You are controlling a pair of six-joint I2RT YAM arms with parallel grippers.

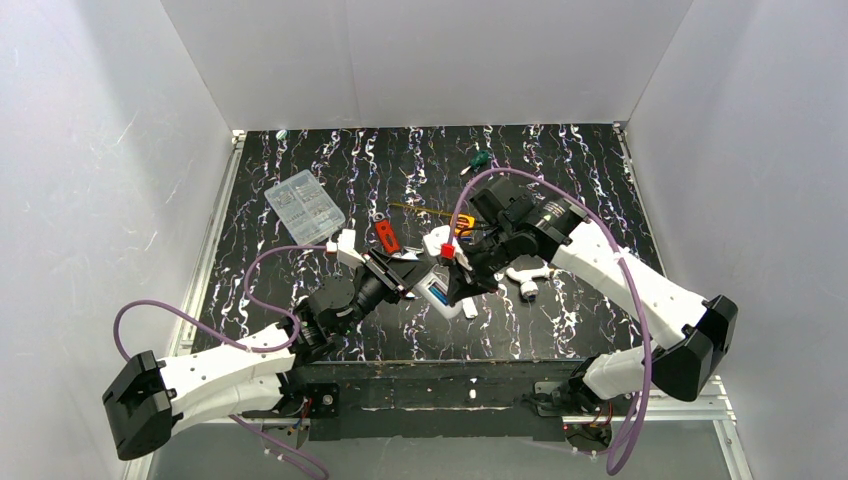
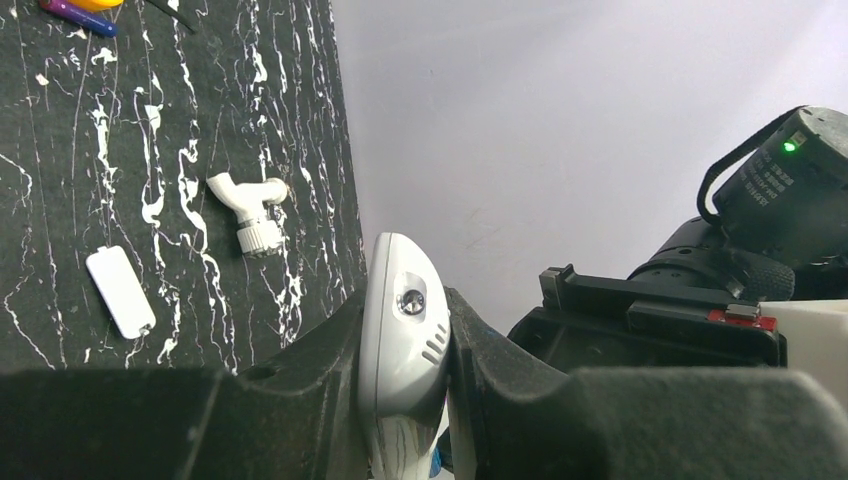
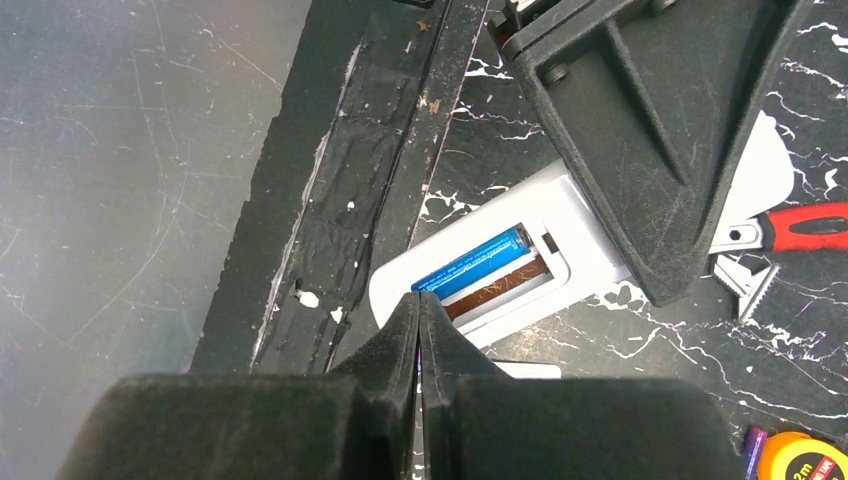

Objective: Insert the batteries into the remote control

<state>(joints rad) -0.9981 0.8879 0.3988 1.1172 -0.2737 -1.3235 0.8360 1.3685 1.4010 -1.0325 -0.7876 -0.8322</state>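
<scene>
The white remote control (image 3: 575, 235) is held back-up off the mat with its battery bay open. One blue battery (image 3: 472, 265) sits in the bay's far slot; the near slot shows bare brown. No other battery is in view. My left gripper (image 2: 405, 345) is shut on the remote's (image 2: 400, 340) head end and shows as a black finger (image 3: 640, 140) in the right wrist view. My right gripper (image 3: 420, 300) is shut, its tips at the battery's near end. In the top view both grippers, left (image 1: 405, 275) and right (image 1: 458, 283), meet at the remote (image 1: 437, 293).
The loose white battery cover (image 2: 120, 292) and a white pipe fitting (image 2: 250, 212) lie right of the remote. A red-handled tool (image 3: 800, 228) and a yellow tape measure (image 3: 800, 458) lie close behind. A clear parts box (image 1: 305, 205) sits back left. The table's front edge (image 3: 330, 200) is near.
</scene>
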